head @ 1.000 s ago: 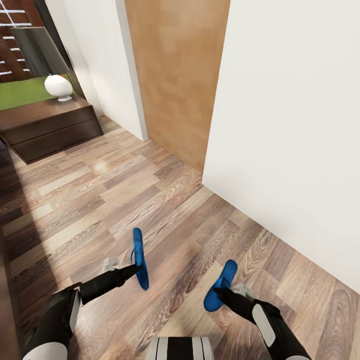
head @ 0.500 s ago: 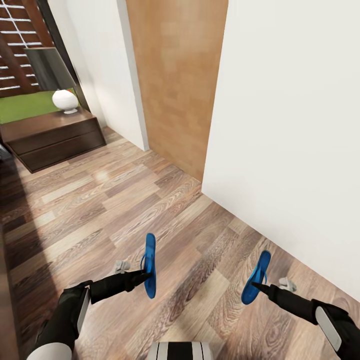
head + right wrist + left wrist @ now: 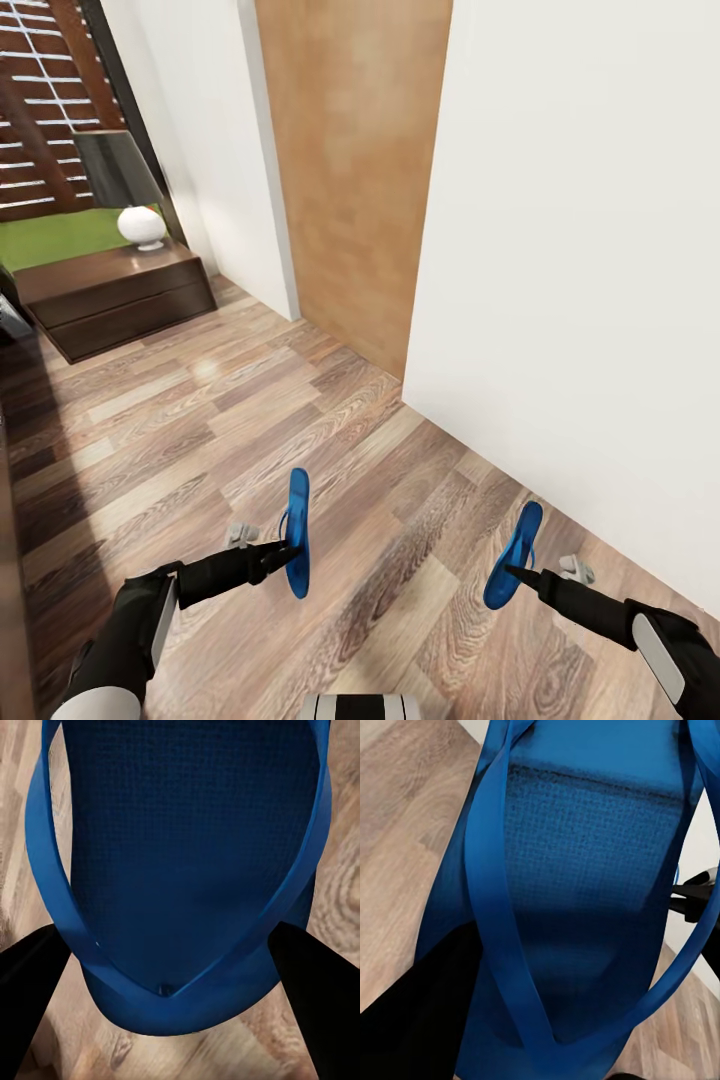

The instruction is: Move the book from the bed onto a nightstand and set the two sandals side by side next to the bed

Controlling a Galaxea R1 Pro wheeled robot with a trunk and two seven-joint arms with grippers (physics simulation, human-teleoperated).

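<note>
Since a moment ago we are barely moving: each pincer, left [image 3: 283,551] and right [image 3: 512,572], is pinching a light, floppy sandal [image 3: 297,533] by its edge, above the floor [image 3: 200,420].

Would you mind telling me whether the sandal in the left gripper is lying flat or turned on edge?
On edge: the left sandal shows as a thin blue sliver above the floor, held by the left gripper.
</note>
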